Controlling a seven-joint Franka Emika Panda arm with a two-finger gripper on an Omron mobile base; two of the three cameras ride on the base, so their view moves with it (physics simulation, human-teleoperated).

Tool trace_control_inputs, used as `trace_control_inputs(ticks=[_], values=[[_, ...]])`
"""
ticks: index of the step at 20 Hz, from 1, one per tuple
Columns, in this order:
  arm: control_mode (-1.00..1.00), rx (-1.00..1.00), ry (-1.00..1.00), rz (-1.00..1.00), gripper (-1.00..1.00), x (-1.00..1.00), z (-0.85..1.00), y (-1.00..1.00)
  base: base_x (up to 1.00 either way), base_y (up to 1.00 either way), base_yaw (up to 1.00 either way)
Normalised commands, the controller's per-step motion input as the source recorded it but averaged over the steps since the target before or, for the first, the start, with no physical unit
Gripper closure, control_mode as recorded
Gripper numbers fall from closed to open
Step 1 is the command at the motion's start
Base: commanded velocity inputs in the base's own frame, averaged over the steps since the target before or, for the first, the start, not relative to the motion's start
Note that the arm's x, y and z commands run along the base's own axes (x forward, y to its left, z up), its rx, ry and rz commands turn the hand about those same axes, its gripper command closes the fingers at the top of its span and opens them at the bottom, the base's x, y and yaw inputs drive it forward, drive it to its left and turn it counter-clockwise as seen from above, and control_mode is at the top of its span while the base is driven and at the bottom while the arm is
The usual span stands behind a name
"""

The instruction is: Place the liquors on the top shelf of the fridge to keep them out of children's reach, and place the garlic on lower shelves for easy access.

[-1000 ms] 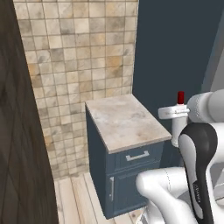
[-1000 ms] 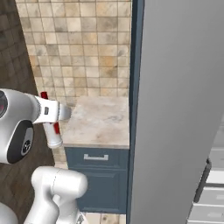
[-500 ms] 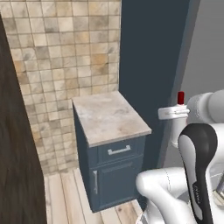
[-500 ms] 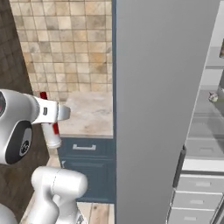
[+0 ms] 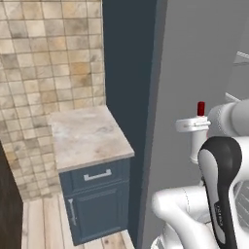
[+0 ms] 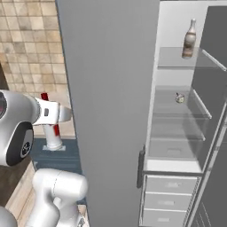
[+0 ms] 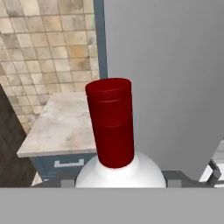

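i'm carrying the white bottle [image 7: 120, 175] with the red cap [image 7: 110, 120], my pincer [image 6: 52, 127] clenched on its body; it stands upright in my grip, cap sticking up above my hand. step in hand, as i judge it: taking this second liquor round to the fridge [image 6: 111, 88]. the fridge's grey door is right in front of my pincer and blocks the way in. the open inside lies off to my pincer's right, past that door edge. the brown bottle [image 6: 189, 39] already stands on the top shelf [image 6: 186, 58], well above and far right of my pincer. the garlic [image 6: 179, 98] sits on the shelf below it [image 6: 177, 107], so that part looks done. the blue cabinet [image 5: 92, 187] with its marble top is below and left of my pincer. next move calls for swinging clear of the door edge, lifting to top shelf height, then setting the bottle down beside the brown one without knocking it. labels: the brown bottle has a pale label, too small to read; no writing seen on the white one.
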Motion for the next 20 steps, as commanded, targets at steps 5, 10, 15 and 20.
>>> trace_control_inputs(ticks=[5, 10, 15, 20], values=[[1.00, 0.00, 0.00, 0.00, 1.00, 0.00, 0.00, 0.00, 0.00, -0.72, 0.00], [1.00, 0.00, 0.00, 0.00, 1.00, 0.00, 0.00, 0.00, 0.00, -0.65, 0.00], [1.00, 0.00, 0.00, 0.00, 1.00, 0.00, 0.00, 0.00, 0.00, -0.58, 0.00], [1.00, 0.00, 0.00, 0.00, 1.00, 0.00, 0.00, 0.00, 0.00, -0.49, 0.00]])
